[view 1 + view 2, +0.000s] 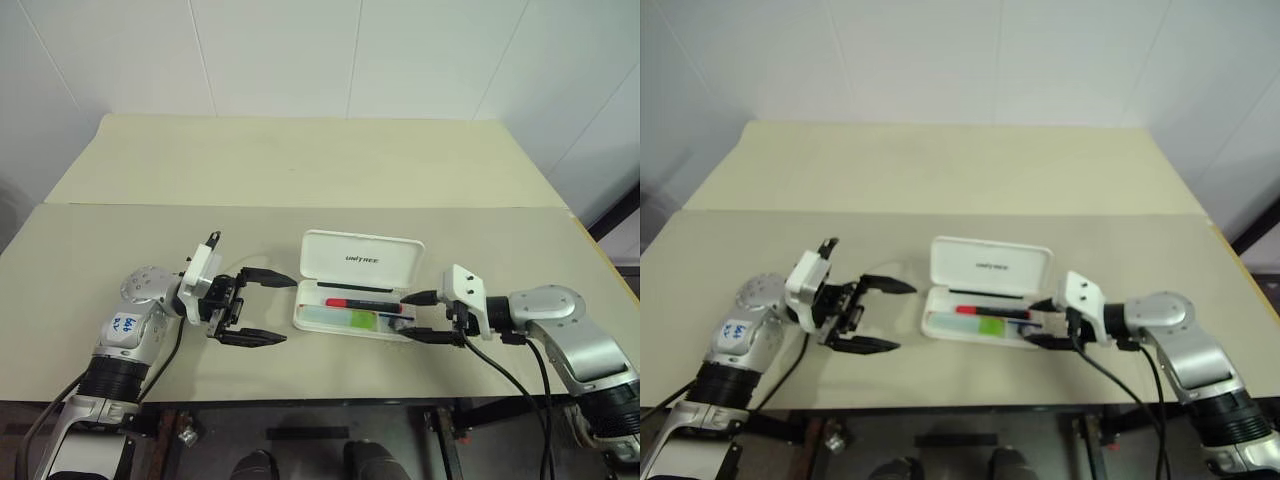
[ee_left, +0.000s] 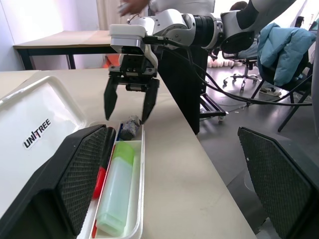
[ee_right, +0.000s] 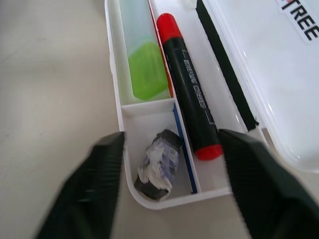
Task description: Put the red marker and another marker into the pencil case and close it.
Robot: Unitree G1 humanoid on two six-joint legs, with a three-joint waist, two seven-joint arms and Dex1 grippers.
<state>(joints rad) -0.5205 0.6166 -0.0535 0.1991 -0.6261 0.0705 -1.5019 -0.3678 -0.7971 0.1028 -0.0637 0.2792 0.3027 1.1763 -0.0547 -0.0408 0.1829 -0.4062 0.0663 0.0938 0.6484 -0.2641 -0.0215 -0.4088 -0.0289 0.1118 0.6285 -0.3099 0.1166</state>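
A: So, where are your markers?
B: The red marker [image 3: 189, 109] and green highlighter [image 3: 142, 57] lie side by side in the open pencil case [image 1: 355, 290].
A: Grippers?
B: Your right gripper [image 1: 428, 317] and left gripper [image 1: 262, 307] both stand spread, empty.

A beige desk [image 1: 300, 180] runs back to a white panelled wall [image 1: 300, 50]. A small dark lump wrapped in crumpled pale film [image 3: 158, 165], perhaps an eraser, lies in a little end compartment. Beyond the desk, an office chair [image 2: 249, 59] carries a blue jacket [image 2: 281, 47]; black cables [image 2: 259, 99] trail nearby.
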